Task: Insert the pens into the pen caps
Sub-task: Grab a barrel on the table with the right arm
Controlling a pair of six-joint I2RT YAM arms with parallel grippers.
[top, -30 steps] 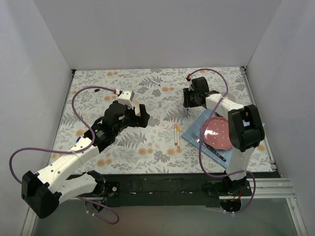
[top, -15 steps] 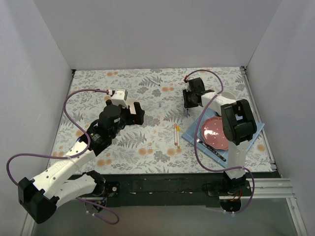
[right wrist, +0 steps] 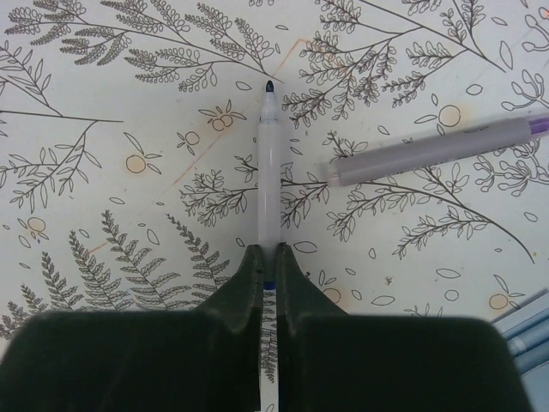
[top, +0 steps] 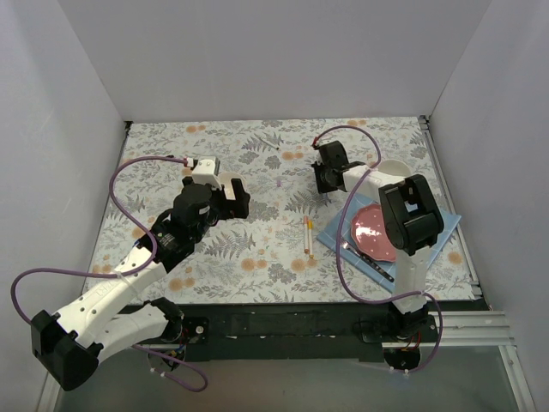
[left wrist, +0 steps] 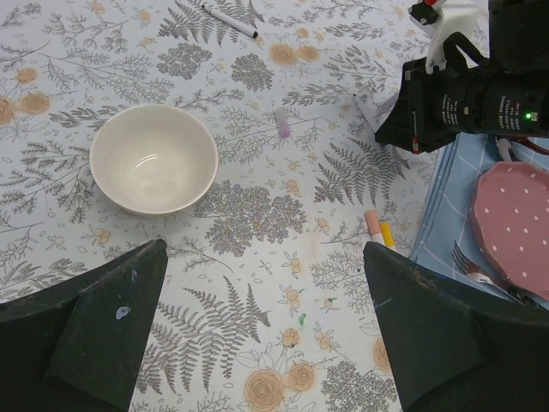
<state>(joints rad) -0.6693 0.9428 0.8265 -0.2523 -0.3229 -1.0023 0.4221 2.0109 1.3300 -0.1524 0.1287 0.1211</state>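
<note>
In the right wrist view my right gripper is shut on a pen with a pale barrel. Its dark tip points away from me and a blue band shows between the jaws. A purple pen lies just to its right. From above, the right gripper is low over the flowered cloth at the back right. An orange pen and a yellow pen lie side by side mid-table. A purple pen cap stands alone. My left gripper hovers open with nothing in it.
A white bowl sits on the cloth below the left gripper. A black pen lies farther away. A pink dotted plate and a fork rest on a blue napkin at the right.
The right gripper's jaws closed onto the pen and that arm came down slightly. The left arm drew back a little to the left and stayed open.
</note>
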